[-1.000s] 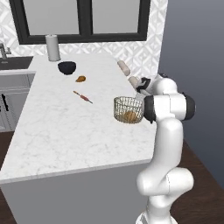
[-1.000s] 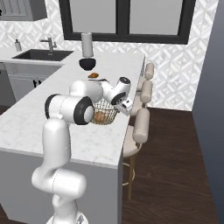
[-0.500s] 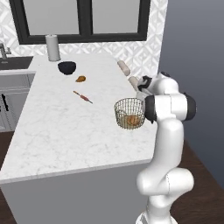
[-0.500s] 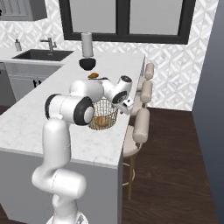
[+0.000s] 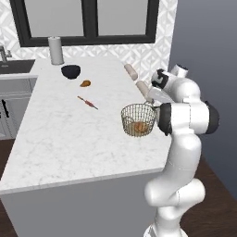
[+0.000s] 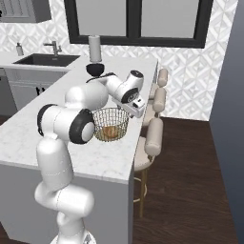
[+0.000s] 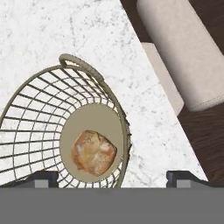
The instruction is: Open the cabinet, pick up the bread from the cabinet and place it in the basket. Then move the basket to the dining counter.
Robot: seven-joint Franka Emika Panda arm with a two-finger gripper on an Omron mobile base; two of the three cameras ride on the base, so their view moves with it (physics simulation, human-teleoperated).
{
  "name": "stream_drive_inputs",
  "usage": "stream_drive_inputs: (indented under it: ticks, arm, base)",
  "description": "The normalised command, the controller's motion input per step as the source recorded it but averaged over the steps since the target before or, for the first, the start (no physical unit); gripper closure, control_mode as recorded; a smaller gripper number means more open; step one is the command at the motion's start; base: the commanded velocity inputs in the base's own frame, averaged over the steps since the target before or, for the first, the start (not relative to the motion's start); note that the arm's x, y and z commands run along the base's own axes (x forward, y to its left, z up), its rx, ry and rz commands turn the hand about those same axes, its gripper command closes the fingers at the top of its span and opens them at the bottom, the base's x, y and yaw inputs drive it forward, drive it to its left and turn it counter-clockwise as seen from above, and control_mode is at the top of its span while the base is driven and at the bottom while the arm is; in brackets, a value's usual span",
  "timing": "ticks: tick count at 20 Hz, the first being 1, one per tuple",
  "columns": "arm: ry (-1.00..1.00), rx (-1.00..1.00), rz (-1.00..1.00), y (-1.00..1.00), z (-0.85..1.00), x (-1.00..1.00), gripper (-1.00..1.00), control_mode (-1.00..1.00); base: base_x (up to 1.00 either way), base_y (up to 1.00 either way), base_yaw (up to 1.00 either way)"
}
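- My gripper (image 7: pixel 113 176) hangs above the near rim of the basket (image 7: pixel 39 100), its two dark fingertips (image 7: pixel 43 176) spread wide apart and closed on nothing; the rim passes between them in the hand view.
- The basket (image 5: pixel 137 119) sits upright on the dining counter (image 5: pixel 69 139), near the white marble top's right edge, just beside my wrist.
- The bread (image 7: pixel 93 152) lies on the basket's pale base, a golden-brown loaf well inside the wire wall; from the right base view it shows through the mesh (image 6: pixel 110 132).
- Farther along the counter lie a thin red-handled utensil (image 5: pixel 87 102), a flat orange-brown morsel (image 5: pixel 85 84), a dark bowl (image 5: pixel 71 71) and a grey canister (image 5: pixel 56 50) by the window.
- Padded stools (image 6: pixel 154 137) line the counter's right side above dark wood flooring.
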Motion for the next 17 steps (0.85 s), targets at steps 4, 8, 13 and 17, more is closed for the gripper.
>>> stream_drive_inputs:
  ticks: [4,8,13,17]
  arm:
    - [0.00,-0.05,0.16,0.27,0.61,-1.00,-1.00,-1.00]
    - [0.00,-0.08,0.18,0.63,0.35,-1.00,-1.00,-1.00]
    - [0.00,-0.09,0.10,0.76,0.33,-1.00,-1.00,-1.00]
    - [0.00,-0.07,0.01,0.50,0.47,-1.00,-1.00,-1.00]
  base:
    - [0.00,0.00,0.00]
    - [0.00,0.00,0.00]
    - [0.00,0.00,0.00]
    - [0.00,0.00,0.00]
